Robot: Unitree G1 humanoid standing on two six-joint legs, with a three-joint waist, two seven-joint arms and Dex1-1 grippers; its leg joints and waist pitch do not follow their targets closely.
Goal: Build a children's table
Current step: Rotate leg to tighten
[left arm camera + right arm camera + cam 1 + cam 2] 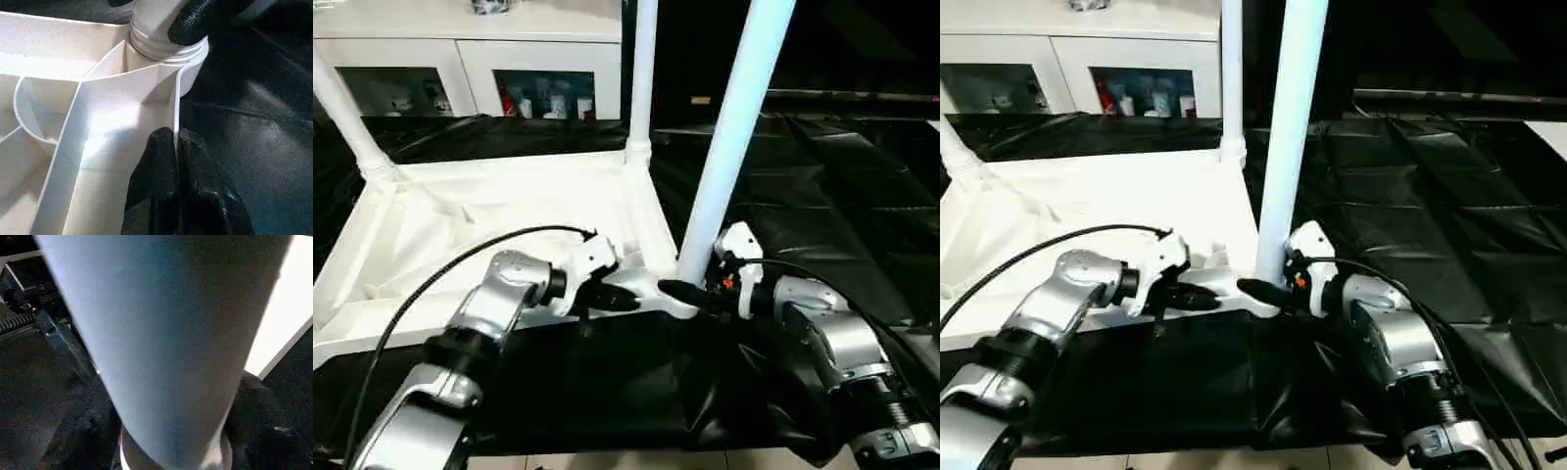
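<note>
Nearest the camera, at about six o'clock in the head view, the left hand [625,299] was pinched flat together on the thin rim of the upturned tabletop [499,230] beside its near right corner socket, while the right hand [690,292] stood at the foot of the leg [729,137] rising toward one o'clock from that socket, its fingers [205,17] against the leg's base, though whether they gripped it I could not quite tell. Farther off, the tabletop lay ribbed side up on the black-sheeted counter [822,211] with a second leg [641,73] upright at twelve o'clock and a third leg [342,113] leaning at ten. Beyond them stood a white cabinet [470,59] with glass doors.
</note>
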